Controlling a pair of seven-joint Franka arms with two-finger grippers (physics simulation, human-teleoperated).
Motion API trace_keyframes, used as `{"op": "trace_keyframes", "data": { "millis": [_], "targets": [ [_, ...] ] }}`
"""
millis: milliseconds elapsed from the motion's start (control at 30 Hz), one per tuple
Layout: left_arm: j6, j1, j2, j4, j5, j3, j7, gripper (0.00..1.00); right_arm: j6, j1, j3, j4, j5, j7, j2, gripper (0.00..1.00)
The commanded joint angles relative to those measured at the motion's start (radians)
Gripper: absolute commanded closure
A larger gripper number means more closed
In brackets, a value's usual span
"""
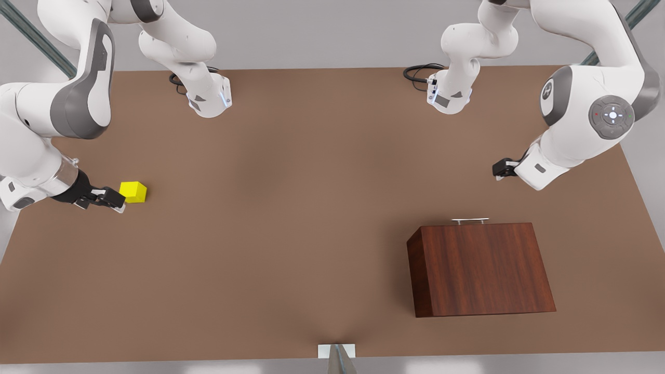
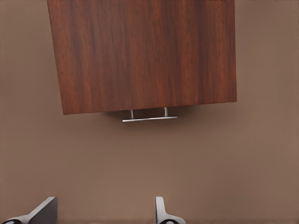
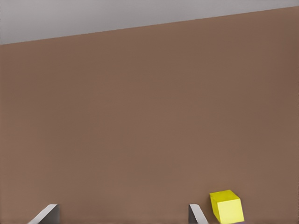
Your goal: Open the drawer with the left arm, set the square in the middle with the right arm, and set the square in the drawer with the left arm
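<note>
The dark wooden cabinet (image 1: 480, 270) stands at the front view's right, its drawer shut and the thin silver handle (image 1: 470, 221) on the side facing the arm bases. My left gripper (image 1: 503, 168) hovers above the table behind that handle (image 2: 149, 118), open (image 2: 103, 217) and holding nothing. The square, a small yellow cube (image 1: 133, 191), rests on the table at the front view's left. My right gripper (image 1: 115, 201) is still well above the table, short of the cube, and open (image 3: 120, 217). The cube (image 3: 226, 206) lies lower, outside one finger (image 3: 196, 214), not between the two.
Both arm bases (image 1: 210, 98) (image 1: 449, 93) stand at the table's back edge with black cables beside them. A small white bracket (image 1: 336, 350) sits at the front edge. Bare brown tabletop (image 1: 291, 208) spans the middle between cube and cabinet.
</note>
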Motion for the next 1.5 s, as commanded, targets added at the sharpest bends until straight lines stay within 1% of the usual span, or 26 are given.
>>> {"op": "trace_keyframes", "data": {
  "millis": [0, 67, 100, 133, 167, 233, 267, 333, 433, 467, 533, 567, 633, 833, 867, 900, 933, 1000, 1100, 1133, 1167, 1200, 1267, 1333, 1433, 1467],
  "targets": [
    [0.0, 0.0, 0.0, 0.0, -0.001, 0.0, 0.0, 0.0, 0.0, 0.0, 0.0, 0.0, 0.0, 0.0, 0.0, 0.0],
    [-0.015, 0.002, -0.006, -0.04, -0.005, 0.003, -0.017, 0.0, -0.002, 0.0, 0.0, 0.0, 0.0, 0.0, 0.0, 0.0],
    [-0.006, 0.0, -0.015, -0.112, -0.005, 0.006, -0.124, 0.0, -0.002, 0.0, 0.0, 0.0, 0.0, 0.0, 0.0, 0.0],
    [0.069, 0.0, -0.023, -0.182, -0.034, 0.004, -0.46, 0.0, -0.002, 0.0, 0.0, 0.0, 0.0, 0.0, 0.0, 0.0],
    [0.178, 0.0, -0.041, -0.259, -0.084, 0.004, -0.679, 0.0, -0.002, 0.0, 0.0, 0.0, 0.0, 0.003, 0.0, 0.0],
    [0.497, 0.0, -0.086, -0.471, -0.088, 0.008, -1.1, 0.0, -0.008, 0.003, 0.0, -0.011, -0.002, 0.008, -0.003, 0.0],
    [0.597, 0.002, -0.089, -0.537, -0.088, 0.009, -1.262, 0.0, -0.026, 0.0, 0.0, -0.017, -0.005, 0.011, 0.011, 0.0],
    [0.712, 0.014, -0.095, -0.63, -0.085, 0.021, -1.364, 0.0, -0.022, -0.012, -0.009, -0.011, -0.005, 0.012, 0.067, 0.0],
    [0.894, 0.014, -0.097, -0.742, -0.079, 0.037, -1.391, 0.0, -0.109, -0.028, -0.012, -0.015, -0.003, 0.014, 0.061, 0.0],
    [0.945, 0.016, -0.098, -0.77, -0.077, 0.037, -1.394, 0.0, -0.104, -0.026, -0.012, -0.014, -0.012, 0.014, 0.063, 0.0],
    [0.973, 0.016, -0.097, -0.784, -0.076, 0.037, -1.394, 0.0, -0.048, -0.026, -0.011, -0.075, -0.044, 0.009, 0.04, 0.0],
    [0.974, 0.016, -0.095, -0.79, -0.076, 0.037, -1.396, 0.0, 0.033, -0.029, -0.011, -0.225, -0.044, 0.008, -0.041, 0.0],
    [0.986, 0.014, -0.084, -0.792, -0.042, 0.034, -1.396, 0.0, 0.159, -0.029, -0.011, -0.448, -0.043, 0.005, -0.163, 0.0],
    [1.039, 0.014, -0.077, -0.825, -0.041, 0.034, -1.394, 0.0, 0.218, -0.06, -0.015, -0.515, -0.046, -0.069, -0.143, 0.0],
    [1.04, 0.014, -0.075, -0.827, -0.041, 0.034, -1.395, 0.0, 0.285, -0.107, -0.015, -0.56, -0.046, -0.138, -0.137, 0.0],
    [1.042, 0.014, -0.075, -0.828, -0.041, 0.034, -1.396, 0.0, 0.293, -0.161, -0.014, -0.566, -0.041, -0.175, -0.111, 0.0],
    [1.075, 0.014, -0.078, -0.847, -0.041, 0.034, -1.396, 0.0, 0.295, -0.19, -0.015, -0.581, -0.041, -0.202, -0.1, 0.0],
    [1.14, 0.014, -0.08, -0.88, -0.039, 0.034, -1.396, 0.0, 0.379, -0.241, -0.014, -0.646, -0.041, -0.275, -0.092, 0.0],
    [1.173, 0.014, -0.08, -0.888, -0.039, 0.034, -1.408, 0.0, 0.402, -0.23, -0.006, -0.661, -0.037, -0.279, -0.091, 0.0],
    [1.178, 0.014, -0.08, -0.89, -0.031, 0.037, -1.414, 0.0, 0.408, -0.229, -0.005, -0.679, 0.023, -0.279, -0.094, 0.0],
    [1.189, 0.014, -0.08, -0.902, -0.015, 0.037, -1.416, 0.0, 0.434, -0.232, -0.005, -0.715, 0.023, -0.299, -0.098, 0.0],
    [1.218, 0.014, -0.08, -0.914, -0.007, 0.037, -1.431, 0.0, 0.445, -0.235, -0.008, -0.736, 0.008, -0.313, -0.1, 0.0],
    [1.229, 0.014, -0.075, -0.917, -0.005, 0.037, -1.44, 0.0, 0.532, -0.253, -0.014, -0.804, -0.11, -0.316, -0.092, 0.0],
    [1.267, 0.014, -0.074, -0.931, -0.005, 0.037, -1.444, 0.0, 0.618, -0.285, -0.014, -0.879, -0.133, -0.337, -0.091, 0.0],
    [1.27, 0.014, -0.066, -0.931, -0.005, 0.037, -1.444, 0.0, 0.637, -0.291, -0.014, -0.877, -0.135, -0.339, -0.046, 0.0],
    [1.27, 0.014, -0.064, -0.931, -0.005, 0.037, -1.444, 0.0, 0.693, -0.324, -0.014, -0.88, -0.155, -0.351, -0.02, 0.0]
  ]
}}
